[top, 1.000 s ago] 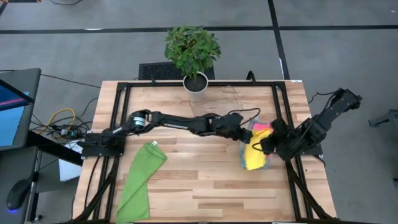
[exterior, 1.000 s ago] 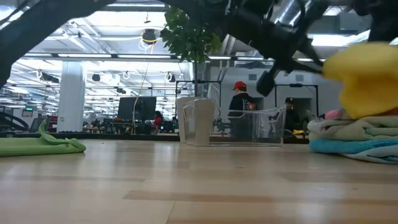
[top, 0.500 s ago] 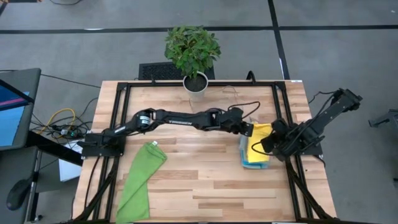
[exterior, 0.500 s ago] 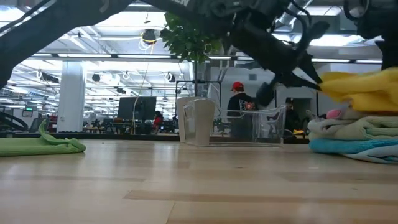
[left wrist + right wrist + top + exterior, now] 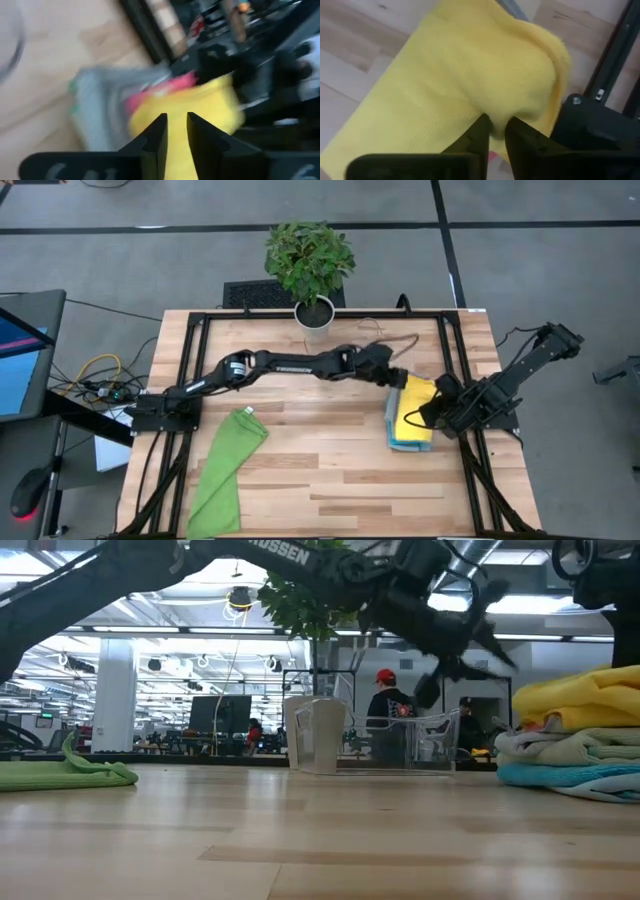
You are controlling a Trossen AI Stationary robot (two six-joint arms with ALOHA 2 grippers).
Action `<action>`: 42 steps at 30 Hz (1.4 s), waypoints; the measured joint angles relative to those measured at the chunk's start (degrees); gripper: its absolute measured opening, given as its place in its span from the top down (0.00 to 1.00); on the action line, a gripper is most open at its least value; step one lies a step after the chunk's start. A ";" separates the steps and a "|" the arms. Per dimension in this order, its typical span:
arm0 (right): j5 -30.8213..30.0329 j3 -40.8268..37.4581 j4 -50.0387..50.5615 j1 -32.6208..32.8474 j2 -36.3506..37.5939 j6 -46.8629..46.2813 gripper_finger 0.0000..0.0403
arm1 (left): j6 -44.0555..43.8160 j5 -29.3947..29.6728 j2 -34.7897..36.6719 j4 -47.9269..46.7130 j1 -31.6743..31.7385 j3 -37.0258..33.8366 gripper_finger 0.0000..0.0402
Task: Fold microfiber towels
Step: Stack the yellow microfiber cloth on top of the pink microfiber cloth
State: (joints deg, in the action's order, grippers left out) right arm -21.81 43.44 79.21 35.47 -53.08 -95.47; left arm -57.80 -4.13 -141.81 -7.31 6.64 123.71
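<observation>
The yellow towel (image 5: 413, 412) lay folded atop the stack (image 5: 410, 435) at the table's right. The right gripper (image 5: 496, 131) pinched its edge between nearly closed fingers; the left gripper (image 5: 175, 131) hung above, fingers barely parted, empty. Letting go gently should keep the fold flat. Lower stacked towels stayed mostly hidden.

both hands meet at the yellow towel (image 5: 414, 414) topping a stack; green towel (image 5: 228, 468) lies well apart.
</observation>
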 joint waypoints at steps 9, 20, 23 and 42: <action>-5.47 4.74 4.83 0.08 1.29 -0.84 0.64 | 3.76 -5.15 0.77 -4.74 2.21 4.98 0.74; -18.01 4.65 3.17 5.65 4.08 -5.74 0.67 | 13.65 -5.69 4.68 -10.62 -5.99 9.54 0.73; -19.50 0.67 3.06 7.40 4.13 -11.16 0.71 | 14.77 -2.07 3.65 -10.17 -9.25 9.45 0.73; -7.87 -5.07 -3.11 -6.62 -3.88 10.13 0.76 | 12.62 10.42 -6.11 -14.27 -12.11 9.68 0.73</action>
State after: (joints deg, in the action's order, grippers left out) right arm -29.68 38.37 76.10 28.85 -56.96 -85.33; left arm -45.17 6.29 -147.92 -21.58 -5.47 133.39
